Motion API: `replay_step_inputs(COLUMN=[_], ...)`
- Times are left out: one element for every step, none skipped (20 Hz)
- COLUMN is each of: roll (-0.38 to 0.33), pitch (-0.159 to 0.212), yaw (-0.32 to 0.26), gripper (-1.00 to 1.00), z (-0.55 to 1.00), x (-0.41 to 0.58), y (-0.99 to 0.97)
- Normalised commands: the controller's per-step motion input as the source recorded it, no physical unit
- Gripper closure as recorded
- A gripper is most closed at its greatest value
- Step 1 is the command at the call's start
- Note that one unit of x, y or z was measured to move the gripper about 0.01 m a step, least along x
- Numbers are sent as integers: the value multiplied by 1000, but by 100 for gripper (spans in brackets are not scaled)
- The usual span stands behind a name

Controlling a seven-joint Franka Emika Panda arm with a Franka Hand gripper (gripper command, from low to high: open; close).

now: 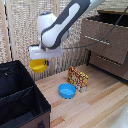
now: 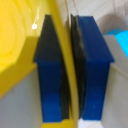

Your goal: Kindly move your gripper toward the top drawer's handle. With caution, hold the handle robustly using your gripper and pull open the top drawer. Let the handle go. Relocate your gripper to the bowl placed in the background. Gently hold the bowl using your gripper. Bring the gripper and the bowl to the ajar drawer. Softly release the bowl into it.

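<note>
Exterior view
Gripper: the white boxy gripper hangs at the end of the bulky white arm, well above the wooden counter.
Fingers: mostly hidden behind the load; they sit closed down on the rim of the bowl.
Bowl: the yellow bowl hangs directly under the fingers, lifted clear of the counter, its inside partly visible from here.
Blue bowl: the blue bowl rests on the counter below the fingers and toward the exterior view's right, well apart from them; it looks empty.
Box: a red and yellow printed box stands just behind the blue bowl, touching or nearly touching it.
Top drawer: the top drawer of the dresser is pulled open, far from the fingers toward the exterior view's right; its contents cannot be seen.
Handle: the silver handle crosses the drawer front, nothing touching it.
Black case: an open black case sits below the fingers toward the exterior view's left; its compartments look dark and bare.

Wrist view
Fingers: two dark blue fingers stand at a narrow gap, with the thin yellow wall of the bowl pinched between them.
Contact: both inner pads press against the rim.
Bowl inside: the glossy yellow hollow beside one finger holds nothing.
</note>
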Motion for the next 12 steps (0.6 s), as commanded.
replay_step_inputs(roll=[-14,-26,-54,-62,-35,-8,0,0,0,0,0,0], pitch=[-31,-4,0,0,11,38,62,84,101,90,92,102], yaw=[-266,-269,-272,-275,-301,-317,-321,-318,-315,-295,-290,-284], gripper=[100,100,100,100,100,100,100,100,100,100,100,100], z=[1000,1000,1000,1000,951,897,863,857,851,906,914,909], x=[0,46,117,146,114,89,91,120,137,177,189,220], y=[194,149,120,91,0,-9,-66,-109,-146,-106,-111,-154])
